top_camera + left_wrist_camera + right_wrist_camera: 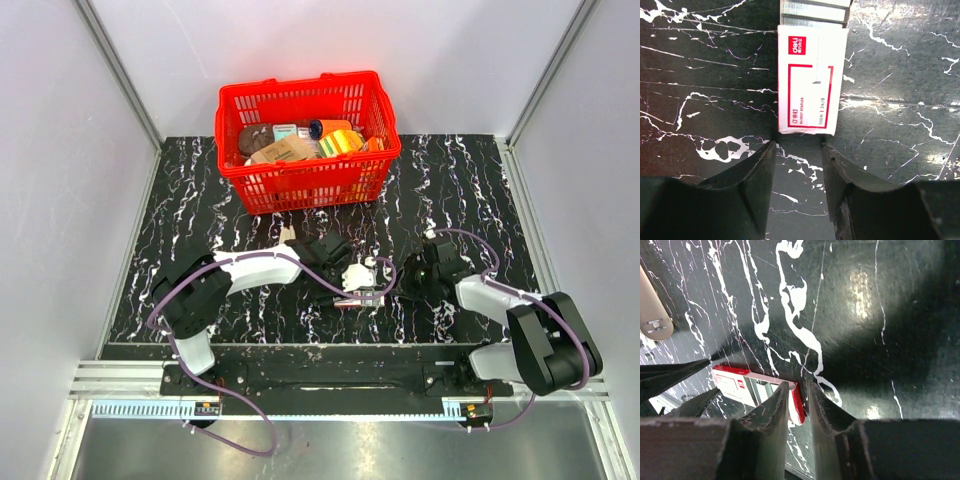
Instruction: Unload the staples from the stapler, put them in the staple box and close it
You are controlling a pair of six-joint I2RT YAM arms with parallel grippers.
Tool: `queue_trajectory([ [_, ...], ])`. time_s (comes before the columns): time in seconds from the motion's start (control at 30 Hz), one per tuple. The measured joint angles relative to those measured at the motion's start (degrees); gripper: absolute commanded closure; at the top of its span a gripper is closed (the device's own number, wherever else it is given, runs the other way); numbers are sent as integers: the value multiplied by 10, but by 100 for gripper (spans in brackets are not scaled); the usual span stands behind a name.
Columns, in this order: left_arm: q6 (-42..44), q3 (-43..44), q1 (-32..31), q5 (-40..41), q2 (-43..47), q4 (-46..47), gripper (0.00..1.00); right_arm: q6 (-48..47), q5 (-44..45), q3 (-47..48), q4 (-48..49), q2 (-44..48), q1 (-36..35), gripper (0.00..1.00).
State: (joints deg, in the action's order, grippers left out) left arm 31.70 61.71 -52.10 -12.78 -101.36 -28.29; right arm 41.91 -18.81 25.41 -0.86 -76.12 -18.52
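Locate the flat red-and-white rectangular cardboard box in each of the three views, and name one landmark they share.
Top external: the flat red-and-white rectangular cardboard box lies just below centre, between the two arms.
Left wrist: upper centre, just beyond the left tool.
Right wrist: lower left, its end showing between the fingers of the right tool.
Shared landmark: the black, white-veined marble-look tabletop.

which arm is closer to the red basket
Left. The left arm reaches up just in front of the basket's front wall; the right arm sits farther away, off toward its right corner.
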Motion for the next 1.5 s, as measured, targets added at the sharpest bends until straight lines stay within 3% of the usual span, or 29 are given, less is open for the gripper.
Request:
queue_trajectory([
  [0.47,3,0,-11,7,0,9,55,30,-22,-34,0,35,3,73],
  [0.9,5,0,-15,13,0,10,55,51,-49,-40,51,2,3,86],
  [1.5,9,1,-19,19,-1,9,56,56,-88,-41,97,-37,3,86],
])
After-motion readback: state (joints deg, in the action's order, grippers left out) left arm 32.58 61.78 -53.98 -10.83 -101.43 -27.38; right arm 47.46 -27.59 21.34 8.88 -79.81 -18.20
